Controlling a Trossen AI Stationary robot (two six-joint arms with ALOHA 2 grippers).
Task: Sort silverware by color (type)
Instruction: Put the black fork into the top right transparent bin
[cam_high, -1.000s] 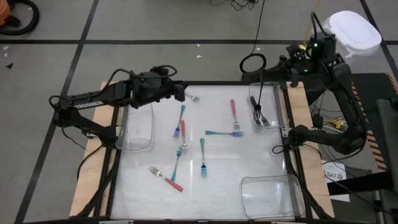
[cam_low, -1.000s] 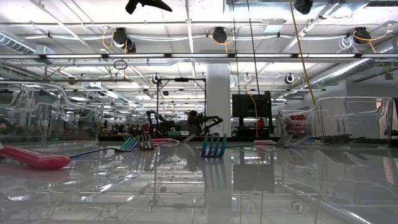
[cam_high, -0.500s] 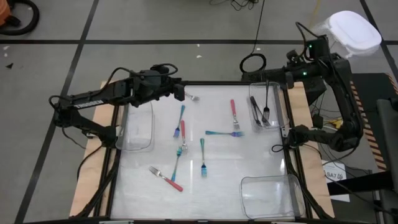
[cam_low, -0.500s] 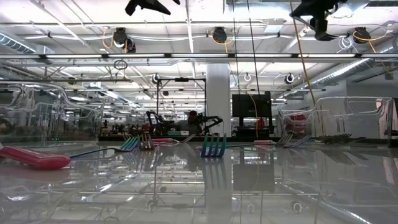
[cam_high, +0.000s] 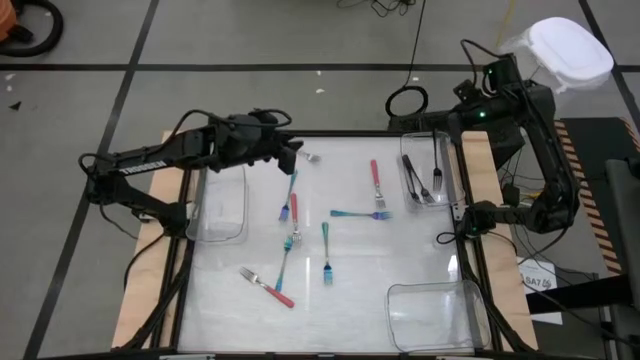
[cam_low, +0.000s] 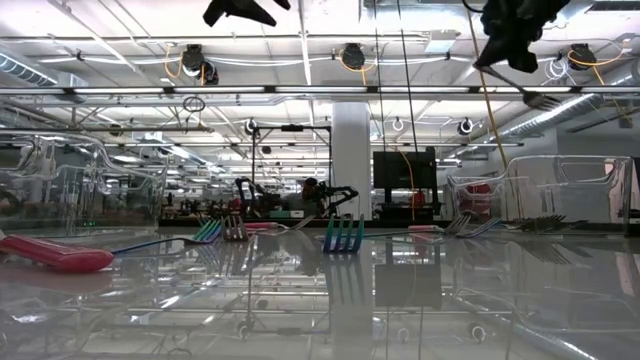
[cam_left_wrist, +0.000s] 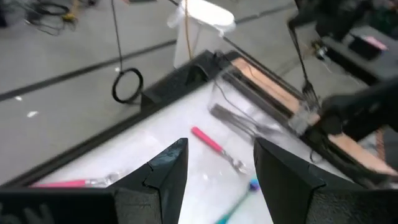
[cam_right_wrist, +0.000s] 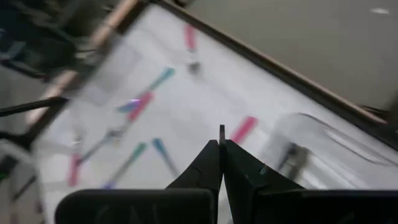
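My right gripper (cam_high: 441, 133) (cam_right_wrist: 221, 144) is high over the far right corner, shut on a black fork (cam_high: 438, 168) that hangs above a clear bin (cam_high: 449, 168) holding more black forks (cam_high: 413, 178). My left gripper (cam_high: 292, 152) (cam_left_wrist: 217, 146) hovers open and empty over the far left of the table, close to a pink fork (cam_high: 310, 156). Several pink-handled forks (cam_high: 375, 180) and teal-handled forks (cam_high: 326, 248) lie flat mid-table. My right gripper pinches the black fork near its handle end (cam_right_wrist: 221, 130), a short stub of which shows past the shut fingertips. The fingers slant downward from the far right. The fork hangs below them, tines (cam_left_wrist: 309, 93) down, clear of the bin and table.
A clear bin (cam_high: 222, 200) stands at the left edge and another clear bin (cam_high: 430, 310) at the near right corner. A black frame (cam_high: 330, 134) borders the table. A pink fork (cam_high: 270, 288) lies toward the near left.
My right gripper has carried the black fork toward the table's right edge and downward, tipping further down as it went; the fork now hangs over the far right bin. My left gripper has rolled about its own axis without changing place.
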